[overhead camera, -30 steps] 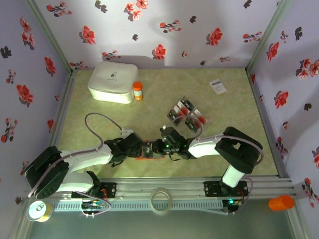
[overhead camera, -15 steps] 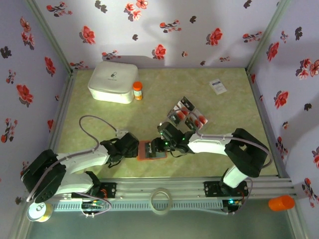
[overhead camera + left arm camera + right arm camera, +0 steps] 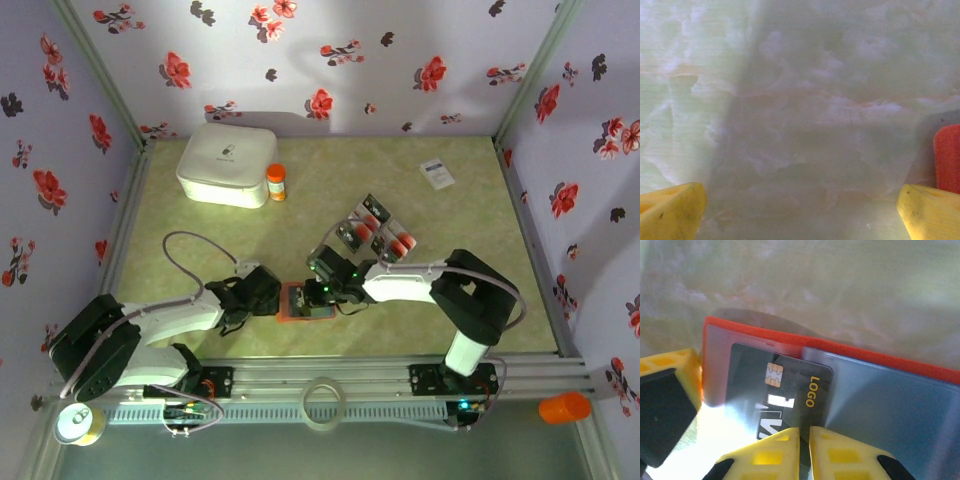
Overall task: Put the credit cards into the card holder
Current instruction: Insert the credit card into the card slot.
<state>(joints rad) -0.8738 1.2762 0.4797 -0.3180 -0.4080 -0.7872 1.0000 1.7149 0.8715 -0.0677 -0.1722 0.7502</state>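
The card holder [image 3: 303, 301] lies open on the table near the front, an orange case with a grey-blue inner panel [image 3: 890, 405]. A dark credit card [image 3: 775, 390] with a chip and "LOGO" print lies flat on its left half. My right gripper [image 3: 804, 432] is nearly shut, its tips over the card's near edge [image 3: 325, 288]. The card lies face-up and is not pinched. My left gripper [image 3: 800, 210] stands wide open just left of the holder [image 3: 947, 157], nothing between its fingers [image 3: 262, 292]. Several more credit cards [image 3: 376, 232] lie spread behind the right arm.
A white box [image 3: 228, 163] and an orange-capped bottle [image 3: 275, 182] stand at the back left. A white printed card [image 3: 437, 173] lies at the back right. A tape ring [image 3: 323, 402] sits on the front rail. Patterned walls close three sides.
My right gripper has turned a little above the holder, its jaws still nearly closed. The left gripper has drawn back off the holder to its left edge.
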